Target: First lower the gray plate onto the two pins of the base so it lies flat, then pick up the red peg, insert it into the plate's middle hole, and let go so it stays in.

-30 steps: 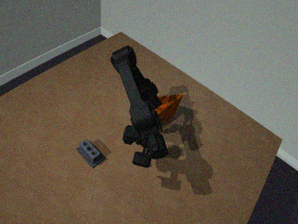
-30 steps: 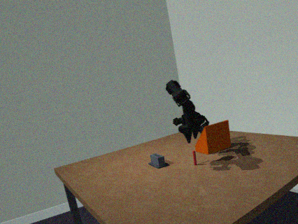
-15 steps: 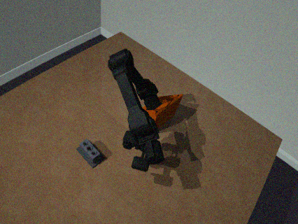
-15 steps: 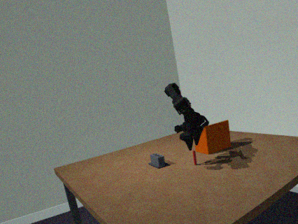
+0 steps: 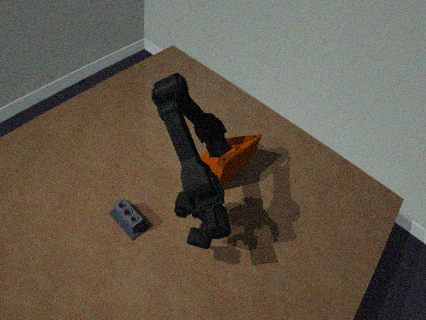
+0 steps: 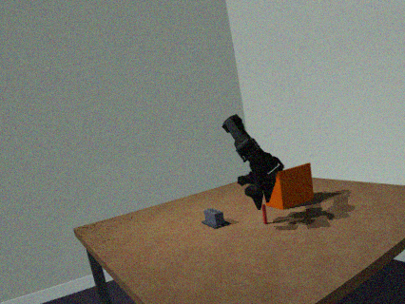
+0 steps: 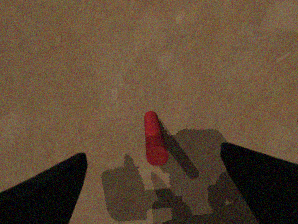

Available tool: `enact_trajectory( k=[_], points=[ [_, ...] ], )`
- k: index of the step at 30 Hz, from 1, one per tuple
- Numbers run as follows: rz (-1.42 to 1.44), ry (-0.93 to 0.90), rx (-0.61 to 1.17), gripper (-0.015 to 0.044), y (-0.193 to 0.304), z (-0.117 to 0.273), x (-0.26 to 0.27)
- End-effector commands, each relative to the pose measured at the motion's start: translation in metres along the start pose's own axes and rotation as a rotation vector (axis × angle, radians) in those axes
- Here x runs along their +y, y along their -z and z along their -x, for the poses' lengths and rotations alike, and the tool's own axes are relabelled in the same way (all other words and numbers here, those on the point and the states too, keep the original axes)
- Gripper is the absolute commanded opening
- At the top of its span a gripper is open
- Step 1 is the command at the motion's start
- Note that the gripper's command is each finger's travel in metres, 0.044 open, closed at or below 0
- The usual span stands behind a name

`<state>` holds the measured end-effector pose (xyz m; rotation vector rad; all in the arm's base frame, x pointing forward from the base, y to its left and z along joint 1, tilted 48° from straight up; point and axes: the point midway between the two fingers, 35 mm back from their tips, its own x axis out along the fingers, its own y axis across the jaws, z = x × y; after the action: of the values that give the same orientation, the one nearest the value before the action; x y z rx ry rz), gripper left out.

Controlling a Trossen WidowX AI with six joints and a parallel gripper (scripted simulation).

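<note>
Gripper [image 7: 150, 187]: fingers wide apart, empty, above upright peg [image 7: 155, 139]. Plate [image 5: 130, 218]: on base, well apart. Orange block [image 5: 234, 156]: behind arm.

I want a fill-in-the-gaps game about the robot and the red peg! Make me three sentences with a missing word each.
1. The gripper hangs over the red peg with its jaws ____.
2. The peg stands ____ on the table, not lying down.
3. The gray plate has ____ holes in a row on top.

Missing words: open; upright; three
</note>
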<state>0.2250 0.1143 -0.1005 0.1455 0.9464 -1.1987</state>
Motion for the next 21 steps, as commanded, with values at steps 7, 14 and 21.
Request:
enact_trajectory(
  k=[7,14,21],
  points=[
    [0.005,0.003,-0.006,0.0440,-0.001,-0.018,-0.001],
    [0.005,0.003,-0.007,0.0440,-0.001,-0.030,-0.002],
    [0.005,0.004,-0.008,0.0387,-0.001,-0.035,-0.002]
  ],
)
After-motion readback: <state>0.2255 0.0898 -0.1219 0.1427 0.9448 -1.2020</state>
